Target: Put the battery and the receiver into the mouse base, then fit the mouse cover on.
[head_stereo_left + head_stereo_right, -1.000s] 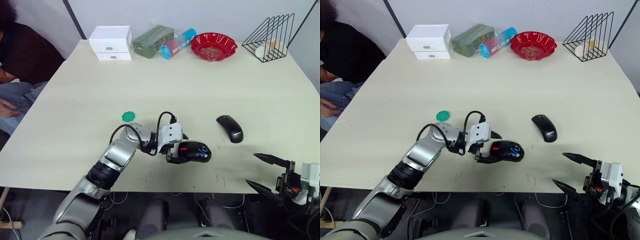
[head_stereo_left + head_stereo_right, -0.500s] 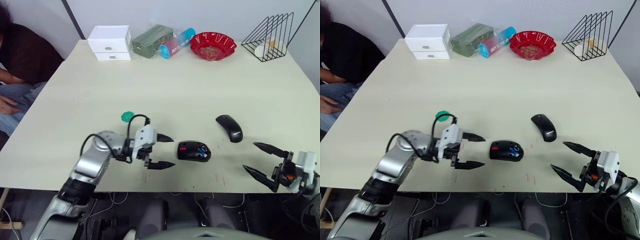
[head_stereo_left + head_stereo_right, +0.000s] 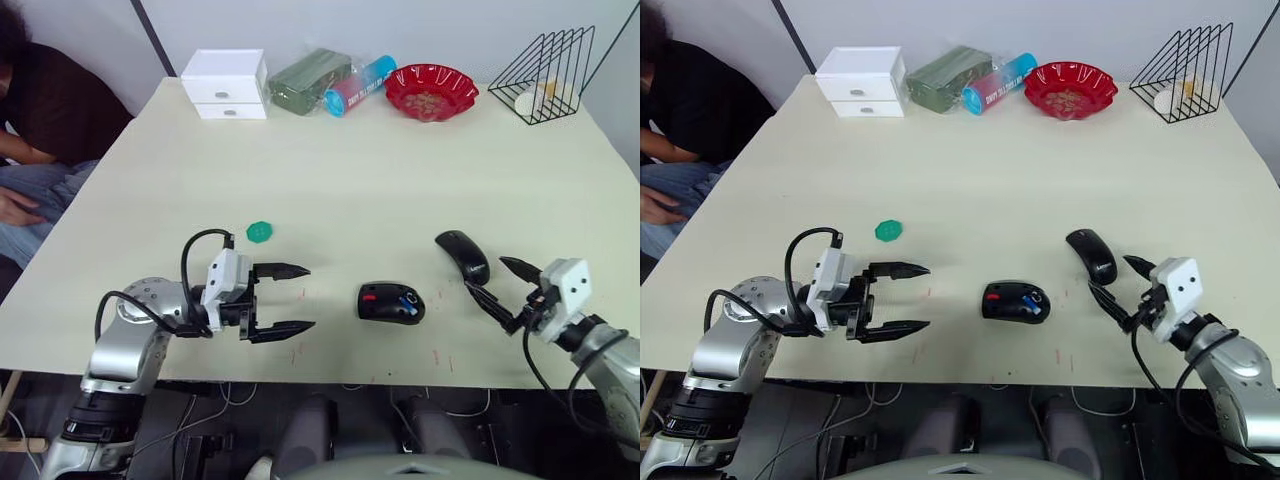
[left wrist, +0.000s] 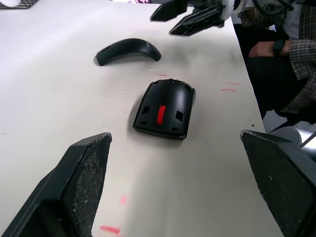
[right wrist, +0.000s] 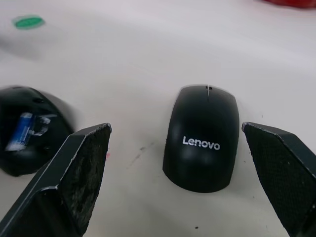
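The mouse base (image 4: 165, 109) lies between the spread gripper (image 4: 180, 185) fingers, mouse cover (image 4: 127, 51) beyond.

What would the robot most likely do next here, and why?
Probably the right gripper moves forward and closes on the mouse cover. Its fingers are open and the cover lies right ahead between them. The battery already sits inside the mouse base, and the left gripper hangs open, apart from the base, so fitting the cover seems next.
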Action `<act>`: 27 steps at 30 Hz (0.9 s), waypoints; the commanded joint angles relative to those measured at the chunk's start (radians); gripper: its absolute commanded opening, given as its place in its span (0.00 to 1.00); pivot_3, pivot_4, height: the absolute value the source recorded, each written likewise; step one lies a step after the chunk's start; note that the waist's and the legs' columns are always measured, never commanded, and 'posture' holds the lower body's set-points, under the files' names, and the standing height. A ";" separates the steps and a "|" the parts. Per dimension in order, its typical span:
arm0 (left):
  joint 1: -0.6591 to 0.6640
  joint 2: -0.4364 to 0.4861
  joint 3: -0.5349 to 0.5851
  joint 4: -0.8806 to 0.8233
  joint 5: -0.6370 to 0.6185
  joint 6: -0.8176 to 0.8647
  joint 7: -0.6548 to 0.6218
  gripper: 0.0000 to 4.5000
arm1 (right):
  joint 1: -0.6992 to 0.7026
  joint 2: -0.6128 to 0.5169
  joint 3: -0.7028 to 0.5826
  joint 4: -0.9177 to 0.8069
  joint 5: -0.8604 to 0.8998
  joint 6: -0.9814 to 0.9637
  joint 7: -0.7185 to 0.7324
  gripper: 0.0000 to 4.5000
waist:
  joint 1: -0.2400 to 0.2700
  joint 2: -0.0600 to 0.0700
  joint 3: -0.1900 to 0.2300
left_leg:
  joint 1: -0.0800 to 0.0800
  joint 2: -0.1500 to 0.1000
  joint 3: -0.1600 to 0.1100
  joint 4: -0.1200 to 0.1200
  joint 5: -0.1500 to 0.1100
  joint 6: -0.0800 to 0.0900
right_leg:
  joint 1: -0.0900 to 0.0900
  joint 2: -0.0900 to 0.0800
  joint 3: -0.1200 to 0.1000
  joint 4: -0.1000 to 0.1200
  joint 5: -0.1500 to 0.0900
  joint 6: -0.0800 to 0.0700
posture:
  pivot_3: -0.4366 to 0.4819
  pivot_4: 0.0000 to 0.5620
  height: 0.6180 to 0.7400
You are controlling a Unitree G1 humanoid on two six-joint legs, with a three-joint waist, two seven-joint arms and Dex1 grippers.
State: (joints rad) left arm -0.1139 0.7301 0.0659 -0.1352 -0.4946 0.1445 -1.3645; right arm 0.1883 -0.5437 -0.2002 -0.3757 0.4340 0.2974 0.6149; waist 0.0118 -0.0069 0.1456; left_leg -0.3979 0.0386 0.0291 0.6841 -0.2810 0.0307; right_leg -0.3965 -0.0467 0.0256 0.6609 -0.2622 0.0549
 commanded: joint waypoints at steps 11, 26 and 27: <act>-0.108 0.049 0.067 0.128 -0.111 -0.069 -0.225 0.99 | -0.082 0.054 0.075 -0.051 -0.119 0.140 -0.183 1.00 | -0.001 -0.001 0.001 | 0.000 0.000 0.002 0.000 0.000 0.000 | 0.000 0.000 0.000 0.000 0.000 0.000 | 0.48 0.27 1.00; -0.122 0.073 0.053 0.099 -0.155 -0.056 -0.245 0.99 | -0.155 0.125 0.098 -0.027 -0.142 0.246 -0.270 1.00 | -0.008 -0.003 0.002 | 0.000 0.000 0.001 0.000 0.000 0.000 | -0.001 0.000 0.000 0.000 0.000 0.000 | 0.48 0.27 1.00; -0.122 0.073 0.053 0.096 -0.156 -0.054 -0.242 0.99 | -0.157 0.126 0.094 -0.025 -0.140 0.250 -0.271 1.00 | -0.009 -0.003 0.002 | 0.000 0.000 0.001 0.000 0.000 0.000 | -0.001 0.000 0.000 0.000 0.000 0.000 | 0.48 0.27 1.00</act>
State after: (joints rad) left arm -0.2321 0.7903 0.1080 -0.0009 -0.6321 0.0927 -1.5678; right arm 0.0453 -0.4210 -0.0845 -0.3817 0.2914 0.5446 0.3511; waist 0.0030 -0.0097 0.1477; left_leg -0.3980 0.0390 0.0301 0.6838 -0.2811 0.0307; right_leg -0.3970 -0.0464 0.0259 0.6613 -0.2621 0.0550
